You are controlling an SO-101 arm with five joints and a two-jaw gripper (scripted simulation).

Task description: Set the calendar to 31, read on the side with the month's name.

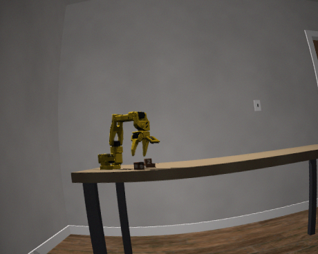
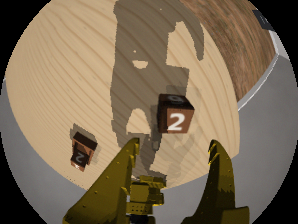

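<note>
My gripper point(image 1: 139, 153) hangs above the table with its fingers pointing down, open and empty. In the wrist view the gripper point(image 2: 174, 144) frames a dark brown cube point(image 2: 176, 117) that shows a white 2 and stands on the table well below the fingertips, in the arm's shadow. A second brown cube point(image 2: 81, 153) lies further left, with a digit I cannot read. In the exterior view the cube with the 2 point(image 1: 148, 161) and the other cube point(image 1: 139, 165) sit close together near the arm's base. I cannot make out the tray clearly.
The arm's base point(image 1: 108, 161) stands at the left end of the long wooden table point(image 1: 204, 165). The table's curved edge runs to the right of the cubes in the wrist view, with dark wooden floor point(image 2: 233, 23) beyond it.
</note>
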